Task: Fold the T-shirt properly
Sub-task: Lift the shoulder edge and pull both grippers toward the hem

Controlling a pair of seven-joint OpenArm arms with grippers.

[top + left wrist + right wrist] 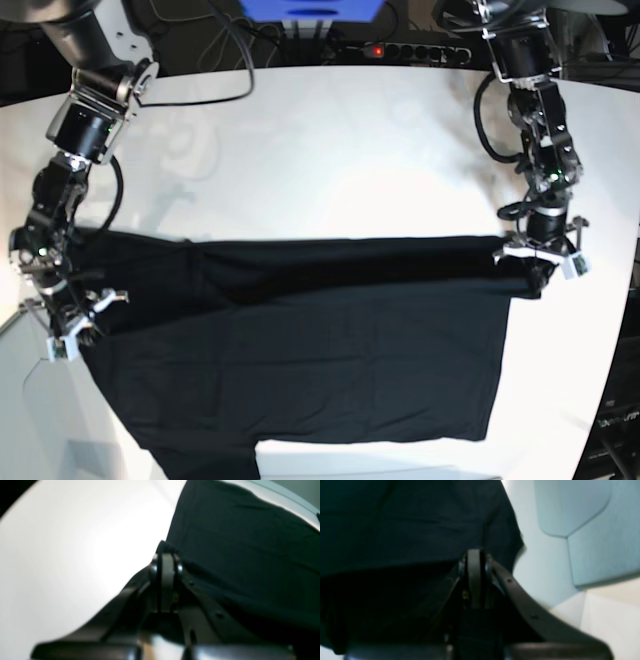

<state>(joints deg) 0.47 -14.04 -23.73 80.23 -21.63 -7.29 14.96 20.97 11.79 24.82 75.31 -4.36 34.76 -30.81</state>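
From the left wrist view, my left gripper (167, 555) is pinched tight on a bunched corner of the T-shirt (245, 555), with the white bench (62, 555) bare to the left; the bite looks thin, so I judge a quick pull could slip the cloth free.

From the right wrist view, my right gripper (475, 555) is likewise clamped on dark cloth, the T-shirt (407, 525) filling the left of the frame; the view is blurred, so I cannot tell how many layers it holds.

From the base view, the T-shirt (300, 340) lies spread across the near half of the bench (330, 150), the left gripper (541, 258) at its right corner, the right gripper (72, 320) at its left edge; uneven lifting would skew the fold, and the near hem already reaches the bench edge.
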